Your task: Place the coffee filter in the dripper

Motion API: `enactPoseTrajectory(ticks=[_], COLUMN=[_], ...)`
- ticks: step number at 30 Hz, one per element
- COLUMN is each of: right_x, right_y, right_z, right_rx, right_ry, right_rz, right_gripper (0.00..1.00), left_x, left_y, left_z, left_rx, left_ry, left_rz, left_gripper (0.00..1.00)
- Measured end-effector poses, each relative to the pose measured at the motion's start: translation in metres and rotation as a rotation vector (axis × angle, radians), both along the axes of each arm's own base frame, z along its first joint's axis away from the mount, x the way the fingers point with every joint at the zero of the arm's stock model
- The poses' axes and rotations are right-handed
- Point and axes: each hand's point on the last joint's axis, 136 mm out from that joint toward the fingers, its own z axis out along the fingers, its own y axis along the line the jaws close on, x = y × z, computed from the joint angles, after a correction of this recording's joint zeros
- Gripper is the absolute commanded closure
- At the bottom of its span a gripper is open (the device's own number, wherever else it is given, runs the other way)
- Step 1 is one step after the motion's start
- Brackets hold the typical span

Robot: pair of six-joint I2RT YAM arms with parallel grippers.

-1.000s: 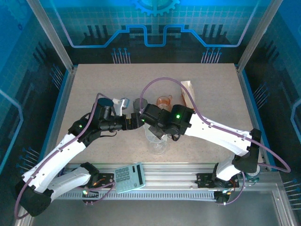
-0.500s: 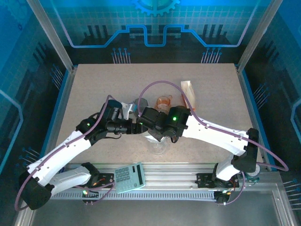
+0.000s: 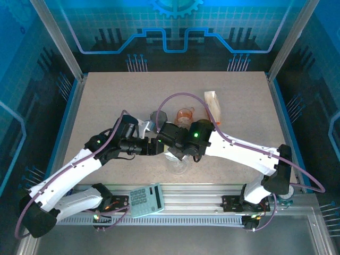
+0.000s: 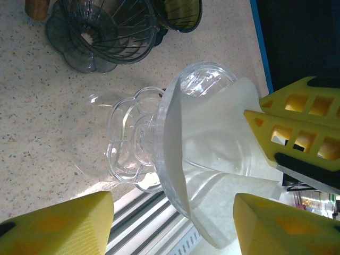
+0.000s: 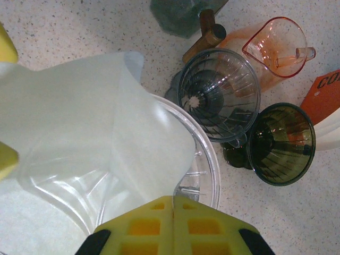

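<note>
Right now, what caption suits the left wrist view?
White paper filter draped across the clear glass dripper, its edge pinched by the right gripper.

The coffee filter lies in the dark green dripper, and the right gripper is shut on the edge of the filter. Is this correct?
Not quite. The coffee filter lies in the clear dripper, not in the dark green dripper, which stands empty. The right wrist view shows this. The rest holds: the right gripper is shut on the edge of the filter.

Top cam: high, behind bench (image 3: 106, 101) near edge, faces down over all. Wrist cams: close, steep-down; both share clear dripper (image 4: 135, 141) w/ filter (image 4: 212, 133).
</note>
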Motion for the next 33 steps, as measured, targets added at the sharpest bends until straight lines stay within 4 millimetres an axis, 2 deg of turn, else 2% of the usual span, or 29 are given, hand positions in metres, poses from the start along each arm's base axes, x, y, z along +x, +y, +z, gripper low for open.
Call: enactPoseTrajectory(ticks=[6, 10, 15, 22, 33], right_x=[0.0, 0.0, 0.002, 0.004, 0.005], right_y=[-0.001, -0.003, -0.006, -0.019, -0.019], right_z=[-0.004, 0.004, 0.009, -0.01, -0.032], right_rx=[0.011, 0.049, 0.094, 0.096, 0.12], right_ry=[0.001, -0.01, -0.004, 0.06, 0.122], right_rz=[-0.013, -0.024, -0.044, -0.09, -0.119], right_gripper=[0.43, 0.31, 0.26, 0.26, 0.26], left_x=[-0.001, -0.002, -0.002, -0.003, -0.003], left_y=[0.0, 0.0, 0.0, 0.001, 0.001], left_z=[0.0, 0.0, 0.0, -0.008, -0.008], left_rx=[0.002, 0.002, 0.002, 0.013, 0.013], left_ry=[-0.005, -0.005, -0.004, 0.012, 0.012], left_rz=[-0.006, -0.007, -0.007, -0.007, -0.008], left_gripper=[0.46, 0.47, 0.47, 0.47, 0.41])
